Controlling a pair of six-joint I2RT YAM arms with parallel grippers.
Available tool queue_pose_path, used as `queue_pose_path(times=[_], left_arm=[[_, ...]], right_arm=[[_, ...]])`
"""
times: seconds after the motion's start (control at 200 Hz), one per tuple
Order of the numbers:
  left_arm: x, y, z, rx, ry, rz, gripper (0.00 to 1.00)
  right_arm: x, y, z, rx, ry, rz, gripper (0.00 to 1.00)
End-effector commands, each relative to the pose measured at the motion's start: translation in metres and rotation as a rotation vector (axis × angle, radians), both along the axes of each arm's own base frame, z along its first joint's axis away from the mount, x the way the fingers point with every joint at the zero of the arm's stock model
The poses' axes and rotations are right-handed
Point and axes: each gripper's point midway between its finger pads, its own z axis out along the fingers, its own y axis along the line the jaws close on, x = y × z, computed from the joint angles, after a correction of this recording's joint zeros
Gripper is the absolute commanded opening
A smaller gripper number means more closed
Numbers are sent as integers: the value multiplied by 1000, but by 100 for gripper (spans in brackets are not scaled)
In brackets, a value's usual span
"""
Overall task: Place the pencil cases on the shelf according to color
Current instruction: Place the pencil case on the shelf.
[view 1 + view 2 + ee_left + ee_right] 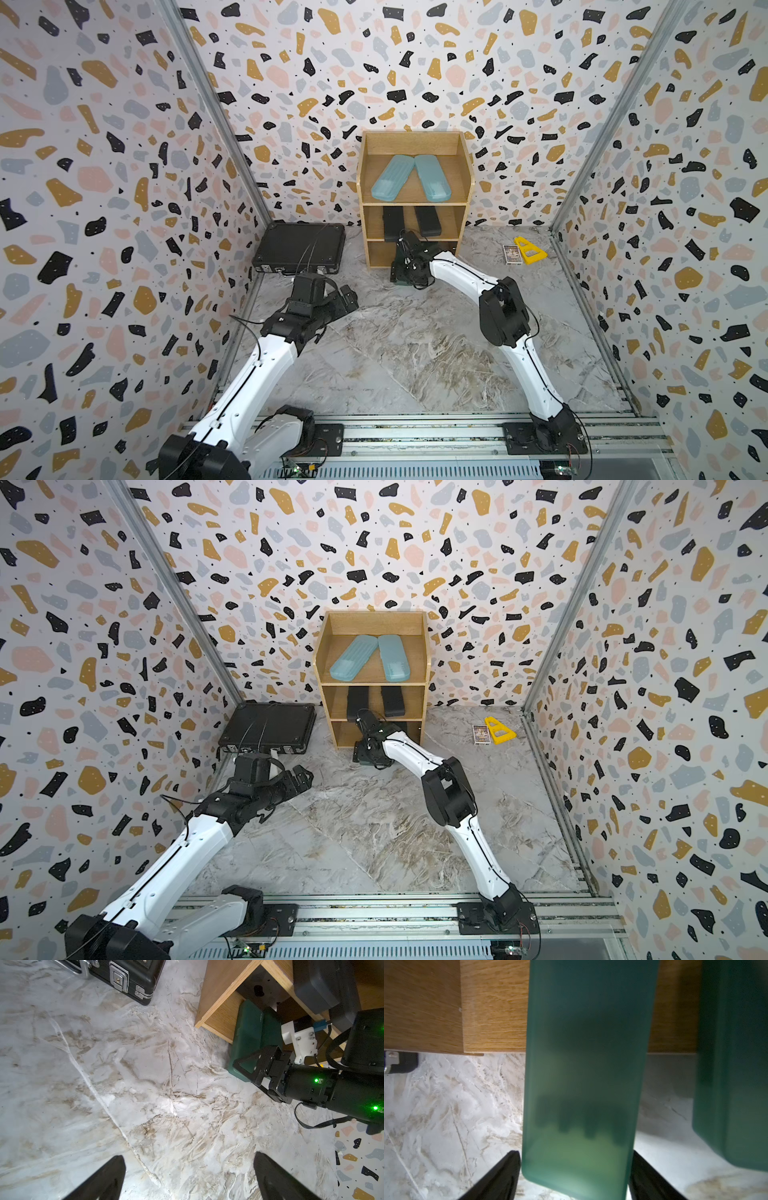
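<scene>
Tools at shelf front, dark green case part-way into bottom tier.
Left tool hangs over tabletop, jaws wide apart, nothing in them. Right tool straddles near end of dark green case, fingers close along both its sides; clamped or just clear, cannot tell. Case runs into bottom tier of shelf, near end sticking out over tabletop; second green case just beside it. Middle tier: two black cases. Top tier: two light blue cases, far ends meeting.

White arm links, black joints, thin black cables, green lights, left tool with black tapered fingers.
</scene>
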Motion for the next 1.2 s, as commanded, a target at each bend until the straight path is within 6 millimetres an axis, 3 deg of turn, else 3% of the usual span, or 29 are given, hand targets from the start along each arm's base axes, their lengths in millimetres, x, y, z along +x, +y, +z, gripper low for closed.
queue_pose_path(times=[0.0,0.27,0.465,0.721,0.866,1.196], left_arm=[[6,0,7,-1,-43,-7,100],[6,0,12,-5,-55,-12,100],[6,1,11,4,-49,-7,100],[4,3,12,5,-52,5,100],[3,3,12,3,-48,2,100],[-11,5,21,-15,-74,5,100]], right_arm=[[23,-19,46,81,-96,-61,84],[5,-42,56,22,-118,-50,86],[-2,-40,54,43,-110,-21,87],[8,-23,65,126,-145,-17,88],[11,-29,71,101,-160,-28,88],[-24,-56,68,66,-168,-3,79]])
